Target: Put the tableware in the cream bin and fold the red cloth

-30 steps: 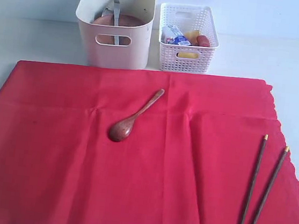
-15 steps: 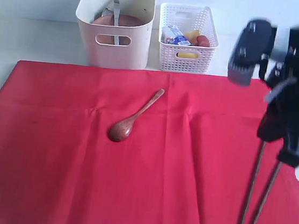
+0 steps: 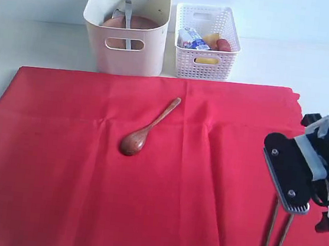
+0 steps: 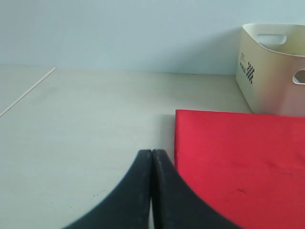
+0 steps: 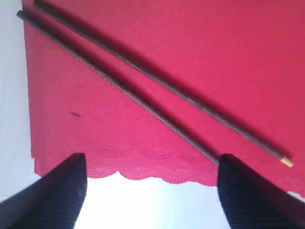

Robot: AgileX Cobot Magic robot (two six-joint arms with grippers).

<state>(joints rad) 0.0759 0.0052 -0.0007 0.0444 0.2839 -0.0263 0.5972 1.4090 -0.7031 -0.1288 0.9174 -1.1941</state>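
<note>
The red cloth [image 3: 147, 174] lies spread flat. On it rest the brown wooden spoon [image 3: 148, 128] in the middle and the dark chopsticks [image 3: 273, 242] at the right, partly covered by my right arm [image 3: 292, 173]. My right gripper [image 5: 152, 164] is open and empty over the cloth's scalloped edge [image 5: 143, 171], with the chopsticks [image 5: 143, 71] just beyond its fingers. The cream bin [image 3: 125, 53] at the back holds the wooden plate [image 3: 137, 23] and the silver knife [image 3: 128, 18]. My left gripper [image 4: 152, 152] is shut and empty beside a cloth corner [image 4: 238, 157].
A white lattice basket [image 3: 205, 50] with food stands right of the cream bin. The pale table [image 3: 43, 44] shows around the cloth. The cream bin [image 4: 271, 67] stands beyond the left gripper, past the cloth.
My right arm has come into view from the top right and dropped down over the chopsticks at the cloth's right edge. Spoon, chopsticks and bins have not moved.
</note>
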